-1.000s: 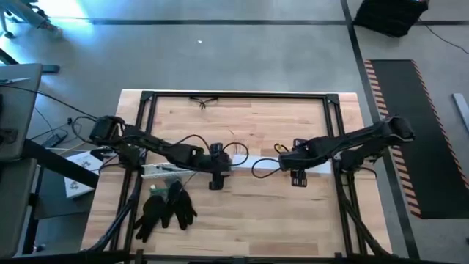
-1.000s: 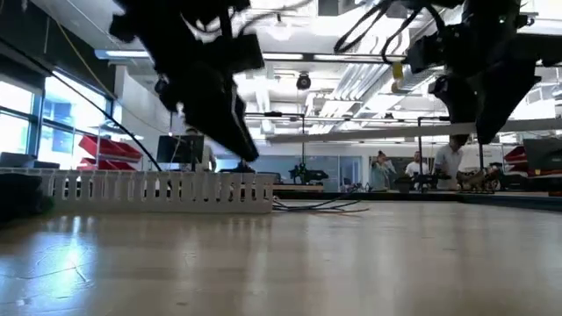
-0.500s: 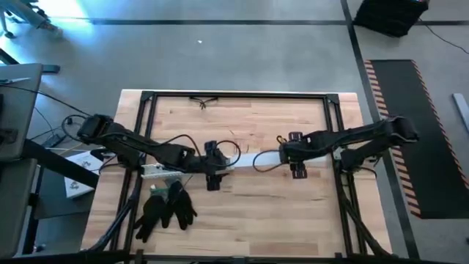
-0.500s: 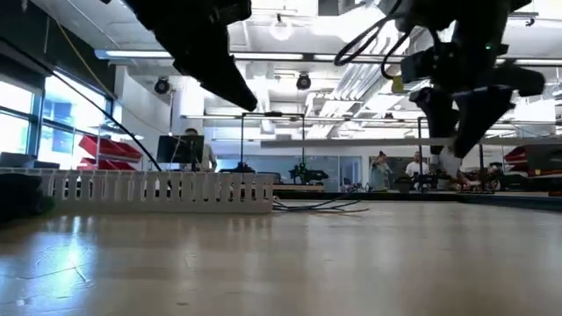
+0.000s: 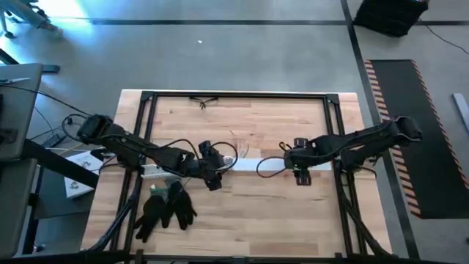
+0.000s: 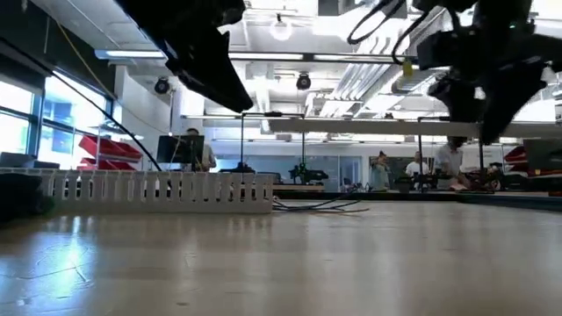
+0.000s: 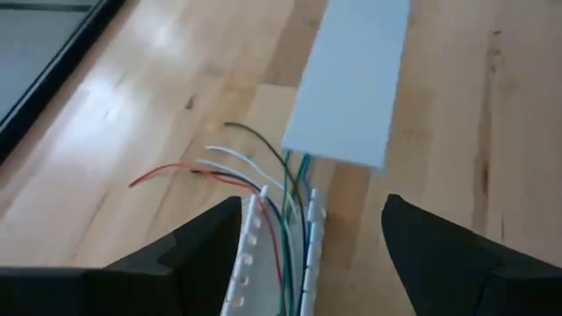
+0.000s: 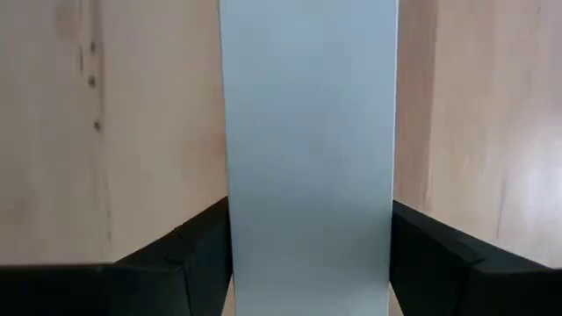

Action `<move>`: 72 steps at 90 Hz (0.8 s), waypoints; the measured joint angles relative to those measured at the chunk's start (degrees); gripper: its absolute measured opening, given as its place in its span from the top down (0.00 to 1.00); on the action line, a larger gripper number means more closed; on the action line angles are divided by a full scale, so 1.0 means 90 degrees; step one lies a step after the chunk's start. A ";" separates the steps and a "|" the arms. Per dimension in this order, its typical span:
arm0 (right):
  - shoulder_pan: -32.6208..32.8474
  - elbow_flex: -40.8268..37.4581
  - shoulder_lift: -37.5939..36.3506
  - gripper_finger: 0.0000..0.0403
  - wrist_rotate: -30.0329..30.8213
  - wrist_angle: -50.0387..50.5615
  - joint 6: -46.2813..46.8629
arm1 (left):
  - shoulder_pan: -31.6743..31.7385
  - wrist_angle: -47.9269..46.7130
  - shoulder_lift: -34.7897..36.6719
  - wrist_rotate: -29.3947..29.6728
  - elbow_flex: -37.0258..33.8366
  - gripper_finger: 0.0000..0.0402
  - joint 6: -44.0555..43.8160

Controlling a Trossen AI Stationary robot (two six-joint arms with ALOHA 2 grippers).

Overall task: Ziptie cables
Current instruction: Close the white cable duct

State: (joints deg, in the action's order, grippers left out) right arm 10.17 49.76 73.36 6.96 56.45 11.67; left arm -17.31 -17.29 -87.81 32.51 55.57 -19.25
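At mid-table [image 5: 242, 205], the left gripper [image 5: 214, 163] hangs with its fingers [image 7: 189, 254] spread apart over the open end of the white slotted channel [image 7: 250, 263], where the cables [image 7: 263, 180] — thin green, white, red and dark strands — run along the channel and fan out loose onto the wood just short of a flat grey cover strip [image 7: 351, 79]. Right of it, the right gripper [image 5: 299, 163] sits directly above the same cover strip [image 8: 307, 140], fingers [image 8: 189, 254] apart on either side of it; contact cannot be told. Black gloves [image 5: 165, 207] lie near the left front edge.
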 joint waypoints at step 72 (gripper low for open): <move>0.0135 0.0000 0.0002 0.42 0.0224 -0.0304 0.0322 | 0.0334 0.0680 -0.0042 0.0151 -0.0823 0.37 -0.0224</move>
State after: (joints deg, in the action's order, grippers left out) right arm 11.38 49.76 73.38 8.97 53.71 14.57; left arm -14.30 -11.17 -88.18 33.87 48.16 -21.27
